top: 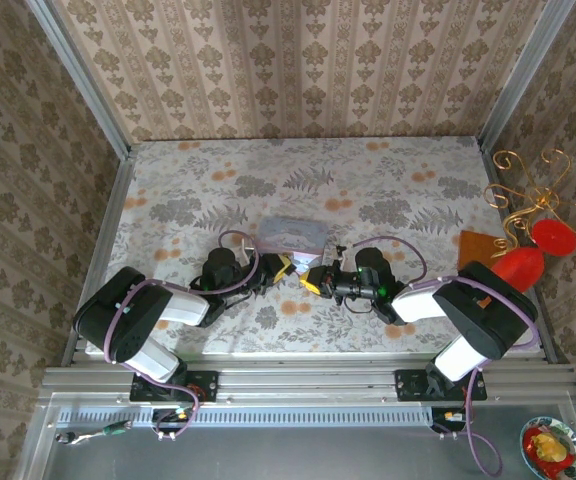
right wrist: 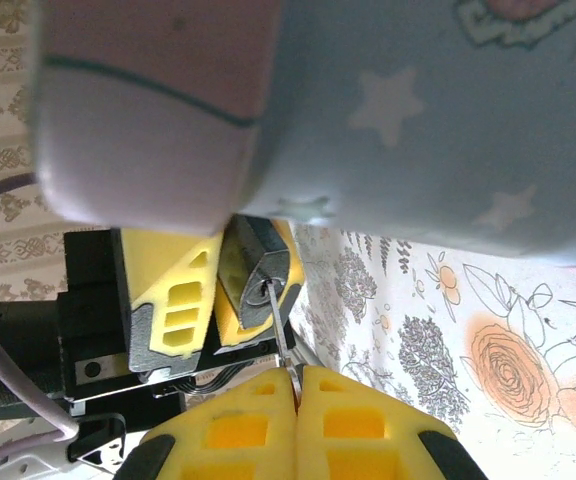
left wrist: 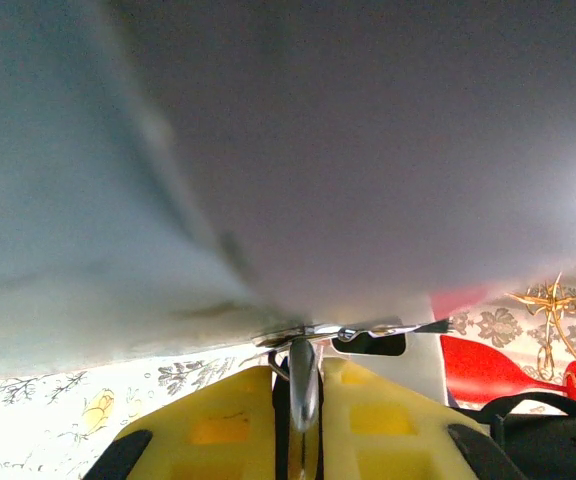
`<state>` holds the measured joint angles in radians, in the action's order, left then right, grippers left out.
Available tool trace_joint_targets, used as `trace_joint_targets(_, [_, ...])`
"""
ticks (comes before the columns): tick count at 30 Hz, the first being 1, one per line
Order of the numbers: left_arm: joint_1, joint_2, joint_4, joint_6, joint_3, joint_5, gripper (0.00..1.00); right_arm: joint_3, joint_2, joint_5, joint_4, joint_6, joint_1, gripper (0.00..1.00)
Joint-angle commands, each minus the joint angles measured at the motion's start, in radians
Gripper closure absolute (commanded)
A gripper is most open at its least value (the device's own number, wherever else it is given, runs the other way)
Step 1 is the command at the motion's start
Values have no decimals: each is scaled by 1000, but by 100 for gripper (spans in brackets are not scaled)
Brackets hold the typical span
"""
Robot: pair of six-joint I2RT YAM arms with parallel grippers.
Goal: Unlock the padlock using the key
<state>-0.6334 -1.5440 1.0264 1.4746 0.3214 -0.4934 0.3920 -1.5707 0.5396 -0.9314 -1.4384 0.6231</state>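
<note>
Floral desk [top: 168, 190], wallpapered walls on three sides. From the top, both arms reach in low and meet at centre, just this side of the tin [top: 293, 234]. The left tool [top: 288, 266] and right tool [top: 315, 279] are tip to tip; what they hold is too small to read here.

Left wrist: the tin's blurred bulk looms very close. The left tool's yellow fingers are closed on a silvery bar, by my read the shackle of the padlock [left wrist: 304, 380].

Right wrist: the right tool is pinched fully together on the key [right wrist: 280, 335]. Its thin shaft runs straight up to the keyhole face of the dark padlock body, which sits between the left tool's fingers, right under the tin's edge. How deep the key sits I cannot tell.

Risks, as I judge them:
- A twist off the key's axis could bend the thin shaft or roll it in the pads.
- The padlock could swivel in its grip and eat the turn.
- A grip on the shackle could stop it springing free.
- The tin crowds both wrists — a nudge could knock the alignment.
</note>
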Motion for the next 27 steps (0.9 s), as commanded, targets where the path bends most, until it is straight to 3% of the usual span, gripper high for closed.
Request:
trace_joint_targets(1, [-4,-7,56,4,22,-33,100,5,34,10,15,27,-6,100])
trace_joint_targets(27, [-27,18,43,13,40,-53,100,52,-3,28,14,39,-6,100])
